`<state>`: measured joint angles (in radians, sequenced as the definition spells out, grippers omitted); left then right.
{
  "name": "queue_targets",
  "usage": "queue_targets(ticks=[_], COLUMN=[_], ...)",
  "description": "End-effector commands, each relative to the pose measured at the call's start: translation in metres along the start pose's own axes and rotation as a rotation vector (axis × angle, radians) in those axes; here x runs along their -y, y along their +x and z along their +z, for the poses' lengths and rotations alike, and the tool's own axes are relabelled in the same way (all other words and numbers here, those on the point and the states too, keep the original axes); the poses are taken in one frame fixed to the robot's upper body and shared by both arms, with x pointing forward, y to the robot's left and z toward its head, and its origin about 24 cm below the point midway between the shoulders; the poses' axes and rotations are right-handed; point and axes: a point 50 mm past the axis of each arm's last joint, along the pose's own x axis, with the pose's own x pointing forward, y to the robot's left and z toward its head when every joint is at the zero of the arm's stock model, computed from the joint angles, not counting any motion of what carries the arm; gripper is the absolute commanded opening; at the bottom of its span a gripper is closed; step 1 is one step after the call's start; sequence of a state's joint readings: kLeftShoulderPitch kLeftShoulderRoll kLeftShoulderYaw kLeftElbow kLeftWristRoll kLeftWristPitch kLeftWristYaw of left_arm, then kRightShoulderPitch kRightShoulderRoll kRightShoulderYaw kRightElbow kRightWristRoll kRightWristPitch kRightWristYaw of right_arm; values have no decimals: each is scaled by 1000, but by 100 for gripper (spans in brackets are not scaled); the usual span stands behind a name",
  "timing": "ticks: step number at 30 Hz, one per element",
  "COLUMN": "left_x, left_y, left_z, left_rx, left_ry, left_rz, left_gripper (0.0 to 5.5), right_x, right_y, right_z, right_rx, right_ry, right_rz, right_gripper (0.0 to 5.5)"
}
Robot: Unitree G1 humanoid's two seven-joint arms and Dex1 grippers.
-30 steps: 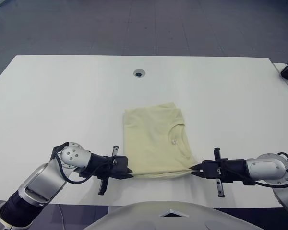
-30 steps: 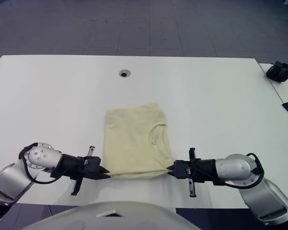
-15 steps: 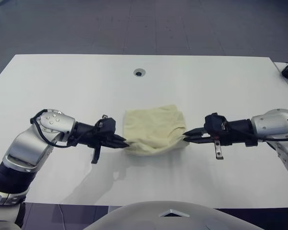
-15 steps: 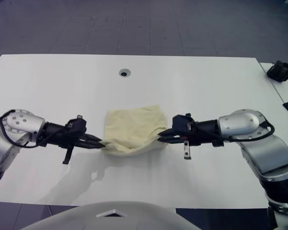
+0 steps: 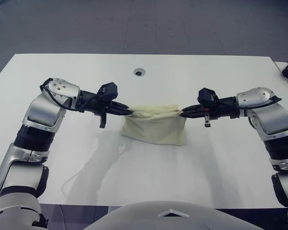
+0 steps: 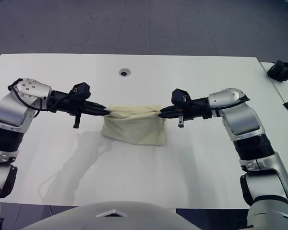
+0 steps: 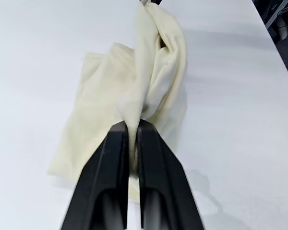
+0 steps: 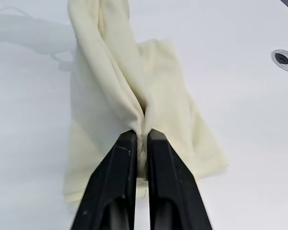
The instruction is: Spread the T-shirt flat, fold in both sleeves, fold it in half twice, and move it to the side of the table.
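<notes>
The pale yellow T-shirt is folded into a small rectangle near the middle of the white table, its far edge lifted and stretched taut between both grippers. My left gripper is shut on the shirt's left corner, and the left wrist view shows its black fingers pinching the cloth. My right gripper is shut on the shirt's right corner, with cloth bunched between its fingers. The shirt's lower layers rest on the table.
A round cable grommet sits in the table beyond the shirt. A small black object lies on a neighbouring surface at the far right. Bare tabletop spreads to both sides and toward the near edge.
Both grippers have carried the shirt's near edge up and away from me, over the rest of the shirt, folding it in half. The shirt now looks about half as deep.
</notes>
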<state>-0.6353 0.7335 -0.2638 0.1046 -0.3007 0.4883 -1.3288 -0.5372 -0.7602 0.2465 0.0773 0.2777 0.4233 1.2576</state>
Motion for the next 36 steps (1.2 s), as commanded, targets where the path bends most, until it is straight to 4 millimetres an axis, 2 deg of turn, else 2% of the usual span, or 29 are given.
queue_targets(ticks=[1, 9, 16, 23, 28, 29, 30, 32, 36], left_x=[-11, -28, -43, -52, -56, -57, -60, -66, -78], left_y=[1, 13, 32, 36, 37, 37, 38, 34, 7], left_z=[10, -7, -17, -24, -26, -25, -20, -5, 20], left_rx=[8, -57, -93, -136, -157, -153, -133, -47, 93], left_ry=[32, -13, -32, -38, -33, -27, -27, -24, 5], left_rz=[34, 75, 125, 161, 185, 201, 222, 279, 452], left_gripper=[7, 7, 7, 7, 7, 7, 43, 71, 132], right_x=[11, 31, 37, 40, 42, 44, 45, 48, 48], right_y=[2, 18, 29, 27, 27, 28, 29, 29, 25], right_z=[6, -7, -23, -33, -33, -32, -29, -20, -6], right_rx=[9, -4, -22, -42, -57, -57, -40, 15, 112], right_ry=[-22, 15, 49, 56, 23, 13, 6, -10, -39], right_rz=[-25, -71, -92, -137, -168, -189, -212, -273, -375], right_gripper=[13, 13, 13, 13, 13, 49, 59, 93, 152])
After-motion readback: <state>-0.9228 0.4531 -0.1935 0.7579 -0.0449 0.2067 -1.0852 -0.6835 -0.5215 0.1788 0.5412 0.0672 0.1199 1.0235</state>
